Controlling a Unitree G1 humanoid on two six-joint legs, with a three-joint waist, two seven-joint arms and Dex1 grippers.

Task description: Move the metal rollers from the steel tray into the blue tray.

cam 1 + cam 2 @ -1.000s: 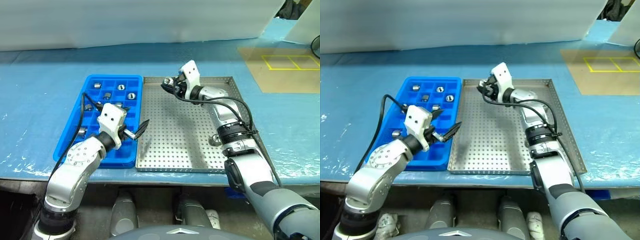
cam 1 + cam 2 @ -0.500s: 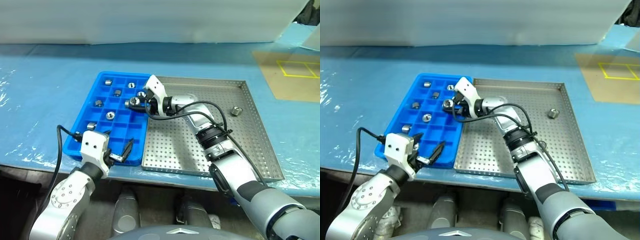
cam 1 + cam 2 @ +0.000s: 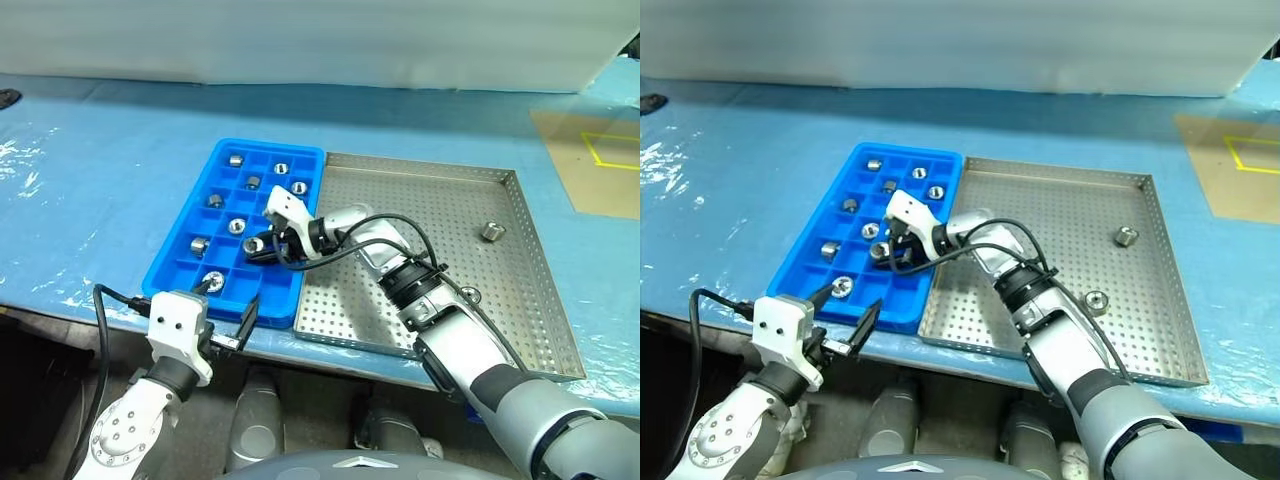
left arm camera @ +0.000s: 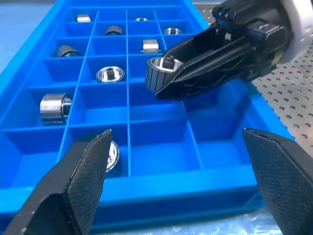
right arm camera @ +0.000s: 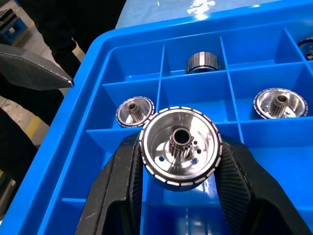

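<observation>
My right gripper is shut on a metal roller, a ribbed silver wheel with a small geared hub. It holds the roller just above the middle compartments of the blue tray. Several rollers lie in that tray's compartments. The steel tray sits against the blue tray's right side, and two rollers rest on its perforated floor. My left gripper hangs open and empty at the blue tray's near edge, pointing towards the held roller.
Both trays lie on a table covered in blue film, whose front edge runs just below them. A white sheet stands along the back. A tan patch with yellow lines lies at the far right.
My right gripper has carried the roller from the steel tray's far left corner to above the blue tray. My left gripper has drawn back and down to the table's front edge. The camera has swung left.
</observation>
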